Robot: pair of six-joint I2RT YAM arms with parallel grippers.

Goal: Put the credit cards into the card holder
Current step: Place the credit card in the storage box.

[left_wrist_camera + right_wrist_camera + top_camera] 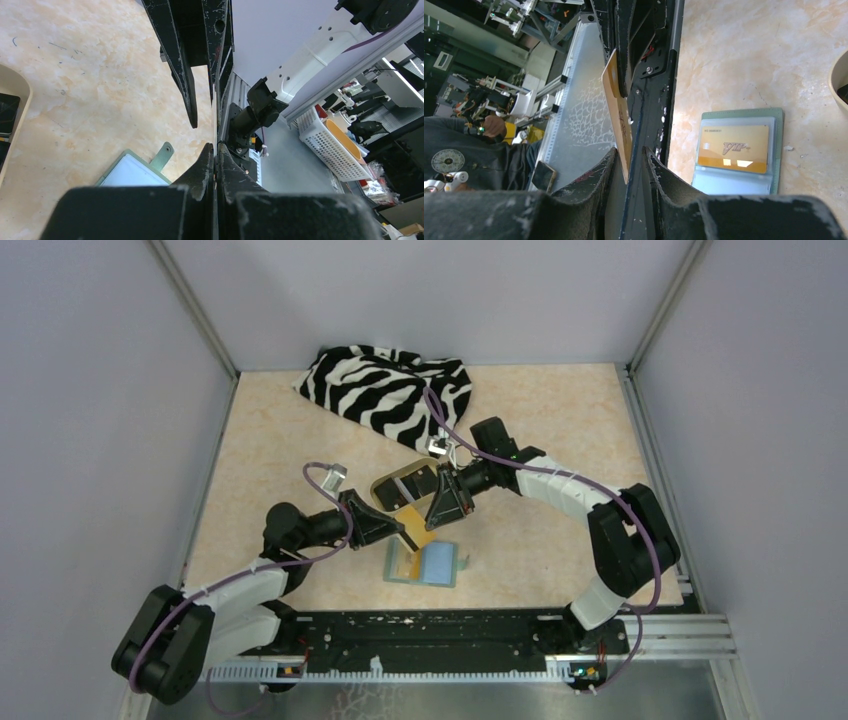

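Note:
The sage-green card holder point(440, 565) lies open on the table, with a gold card point(734, 147) in its left pocket. It also shows in the left wrist view point(132, 172) and the right wrist view point(776, 150). My left gripper point(408, 530) is shut on another gold card point(422, 527), held well above the holder and seen edge-on in the left wrist view point(215, 115). My right gripper point(440, 528) points sideways at the same card point(616, 105). Its jaws stand a little apart around the card's corner. Black cards point(420, 483) lie in the tan dish point(385, 488).
A zebra-striped cloth point(385, 390) lies at the back of the table. The tan dish sits just behind both grippers. The black mounting rail point(440, 630) runs along the near edge. Grey walls close in the left, right and back sides.

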